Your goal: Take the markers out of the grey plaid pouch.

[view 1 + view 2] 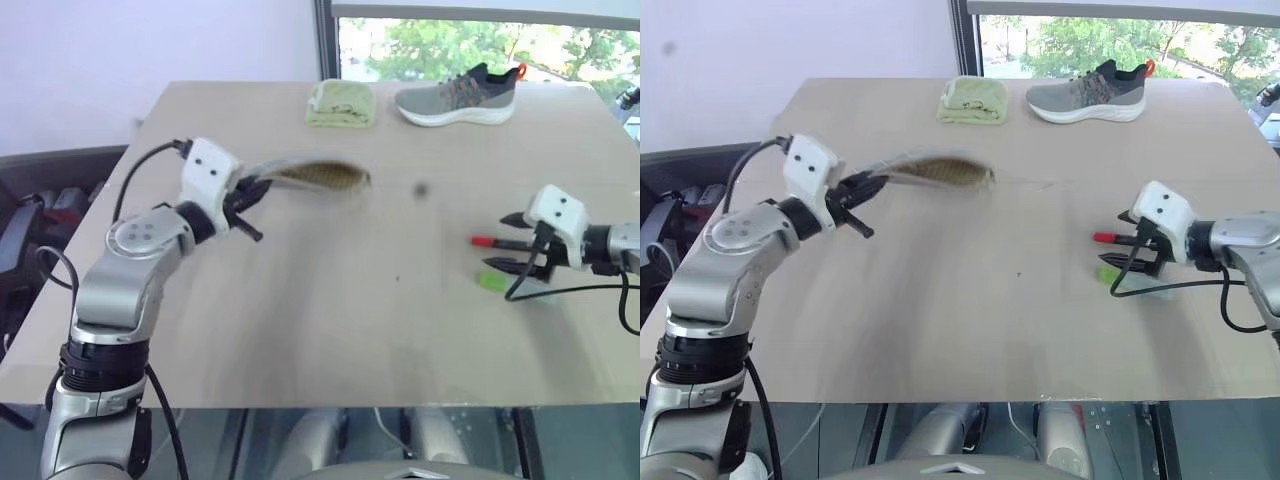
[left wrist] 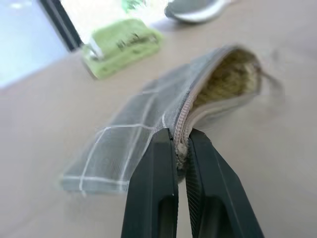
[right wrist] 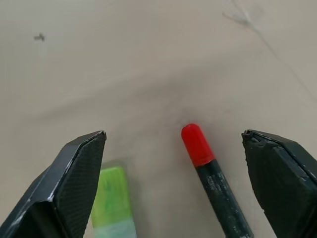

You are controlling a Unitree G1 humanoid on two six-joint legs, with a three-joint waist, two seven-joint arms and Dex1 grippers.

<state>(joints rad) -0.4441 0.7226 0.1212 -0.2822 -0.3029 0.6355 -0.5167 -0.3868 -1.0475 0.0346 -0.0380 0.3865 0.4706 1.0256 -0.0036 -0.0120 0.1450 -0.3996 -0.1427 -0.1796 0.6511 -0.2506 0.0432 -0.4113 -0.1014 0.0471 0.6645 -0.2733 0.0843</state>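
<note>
The left hand (image 2: 182, 148) is pinched on the zipper edge of the grey plaid pouch (image 1: 318, 177), holding it above the tabletop (image 1: 330, 300) with its mouth open. The right hand (image 3: 173, 183) is spread wide low over the tabletop. The red marker (image 3: 210, 173) and the green marker (image 3: 113, 203) lie on the tabletop between its fingers, well apart from the pouch.

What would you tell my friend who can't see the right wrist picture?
Two markers lie on the tan table between the open right gripper: a red marker and a green marker, side by side and apart. The black fingers touch neither one.
</note>
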